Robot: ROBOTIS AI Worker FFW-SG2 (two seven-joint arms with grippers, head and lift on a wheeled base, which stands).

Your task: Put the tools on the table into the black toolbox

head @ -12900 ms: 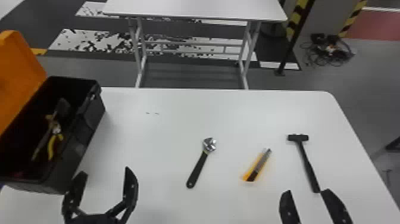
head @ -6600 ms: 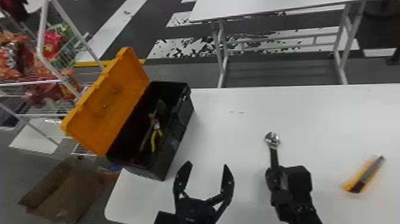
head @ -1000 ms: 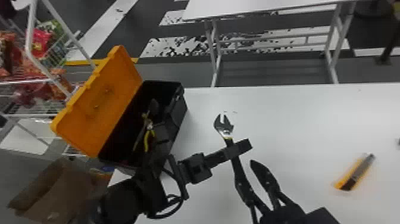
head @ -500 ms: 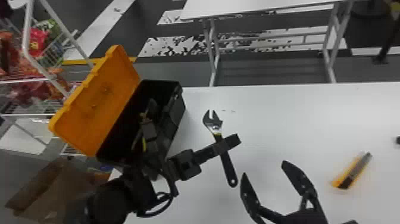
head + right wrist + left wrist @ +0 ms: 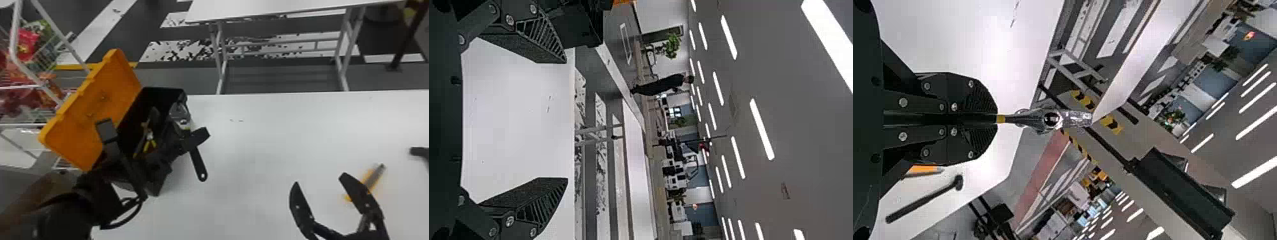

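One wrench (image 5: 198,161) part-hidden in left pincer (image 5: 192,140), knife (image 5: 376,178) partly covered

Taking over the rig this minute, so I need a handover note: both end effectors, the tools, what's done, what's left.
Left end effector: closed on the adjustable wrench, at the right side of the black toolbox.
Right end effector: open and empty, in front of the utility knife in the head view.
Toolbox: on the table, orange lid open.
Done: yellow-handled pliers lie inside; who put them there, I can't tell.
Left: wrench not yet released into the box; knife and hammer are on the table.
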